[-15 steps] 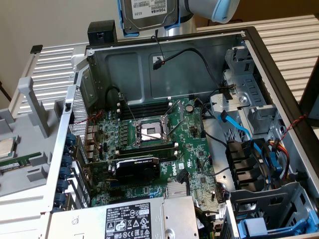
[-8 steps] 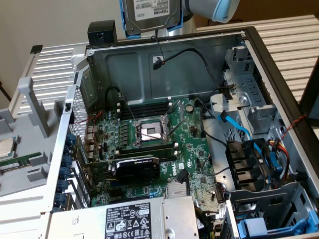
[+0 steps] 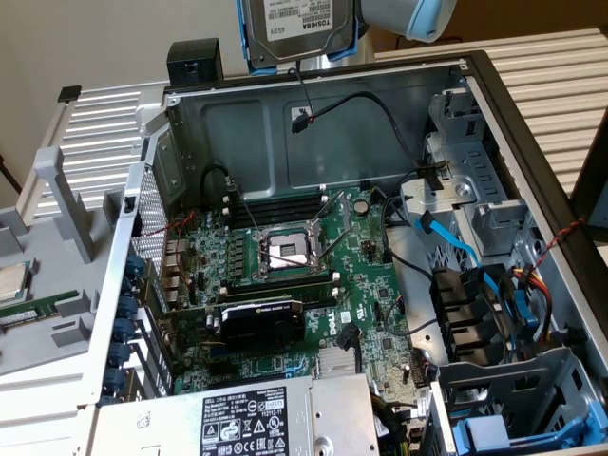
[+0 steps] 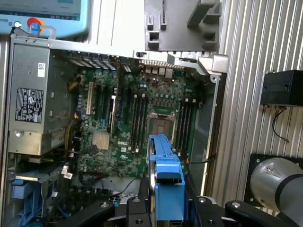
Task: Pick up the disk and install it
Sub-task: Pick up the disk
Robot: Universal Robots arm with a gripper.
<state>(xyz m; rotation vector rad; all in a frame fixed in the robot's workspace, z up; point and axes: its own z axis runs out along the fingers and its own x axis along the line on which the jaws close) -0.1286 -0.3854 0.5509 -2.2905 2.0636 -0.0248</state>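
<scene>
The disk (image 3: 299,28), a silver-grey drive with a white Toshiba label in a blue rail frame, hangs in the air above the back wall of the open computer case (image 3: 313,123). In the wrist view the disk (image 4: 165,161) shows edge-on, blue frame outward, with my gripper (image 4: 165,205) shut on it from both sides. Its black fingers (image 4: 135,208) press against the frame. Below it lies the motherboard (image 4: 137,127) with its processor socket (image 4: 163,125).
Grey drive bays (image 3: 465,190) with blue cables line the case at the exterior view's right, and another blue-railed tray (image 3: 503,432) sits at the bottom right. The power supply (image 3: 247,418) is in front. A processor chip (image 3: 11,280) and a memory stick (image 3: 38,309) lie outside the case.
</scene>
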